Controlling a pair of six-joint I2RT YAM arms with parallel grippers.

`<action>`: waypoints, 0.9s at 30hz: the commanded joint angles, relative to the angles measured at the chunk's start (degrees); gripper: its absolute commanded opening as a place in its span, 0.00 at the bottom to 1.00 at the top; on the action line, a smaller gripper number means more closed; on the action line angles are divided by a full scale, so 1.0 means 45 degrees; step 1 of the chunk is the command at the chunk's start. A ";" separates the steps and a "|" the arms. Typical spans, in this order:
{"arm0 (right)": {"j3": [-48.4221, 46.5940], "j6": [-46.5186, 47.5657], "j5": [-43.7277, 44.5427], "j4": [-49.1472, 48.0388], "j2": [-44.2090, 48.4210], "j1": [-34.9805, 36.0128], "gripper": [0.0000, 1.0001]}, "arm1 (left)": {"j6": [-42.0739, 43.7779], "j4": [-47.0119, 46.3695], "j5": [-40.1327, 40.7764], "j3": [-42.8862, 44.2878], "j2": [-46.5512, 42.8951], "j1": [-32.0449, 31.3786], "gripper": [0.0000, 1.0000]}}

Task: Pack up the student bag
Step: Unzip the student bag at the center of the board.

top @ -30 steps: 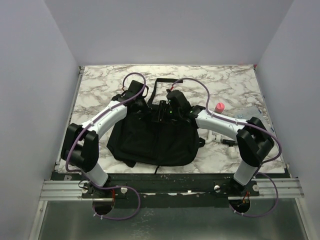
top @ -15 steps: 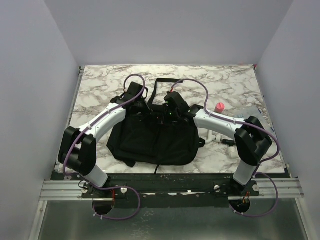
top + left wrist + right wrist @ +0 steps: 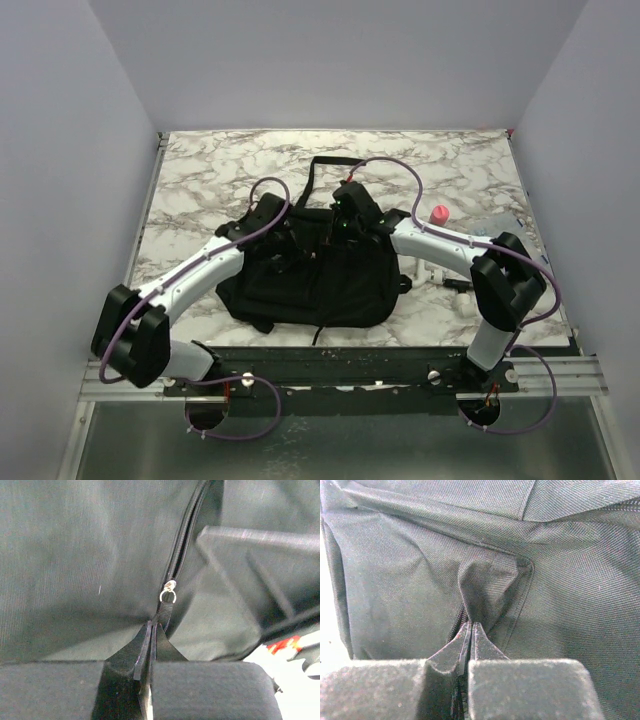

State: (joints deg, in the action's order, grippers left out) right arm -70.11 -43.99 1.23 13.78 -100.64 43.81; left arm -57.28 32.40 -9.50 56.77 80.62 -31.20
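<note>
My left fingers (image 3: 150,632) are pinched tight on the zipper pull (image 3: 165,611), low centre in the left wrist frame, with the zipper (image 3: 182,540) running up toward the top edge. My right fingers (image 3: 471,630) are clamped on a bunched fold of the student bag (image 3: 310,285). It lies flat mid-frame on the marble tabletop (image 3: 200,170), with both arms over its upper part.

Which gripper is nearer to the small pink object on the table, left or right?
Right. The right gripper, jaws shut on the student bag, is to the left of the pink object; the left gripper, shut on the zipper strap, is farther left.
</note>
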 commanded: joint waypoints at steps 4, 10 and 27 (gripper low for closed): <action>-0.0229 0.0098 0.0831 -0.1225 0.0039 -0.0402 0.00 | -0.1016 0.0377 -0.0307 -0.3047 -0.2992 -0.1107 0.00; -0.0128 0.0027 0.0505 -0.1617 0.0049 -0.0401 0.00 | -0.0917 0.0299 -0.0556 -0.4879 -0.4828 -0.1439 0.00; -0.0573 0.1557 -0.0710 0.1490 0.0001 -0.0036 0.32 | 0.0161 -0.1348 -0.2824 -0.5619 -0.4585 -0.1486 0.00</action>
State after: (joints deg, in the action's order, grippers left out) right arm -70.43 -39.20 -0.95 12.56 -100.62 43.11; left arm -58.11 27.16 -16.53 33.15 60.53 -37.21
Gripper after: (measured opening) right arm 0.188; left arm 0.005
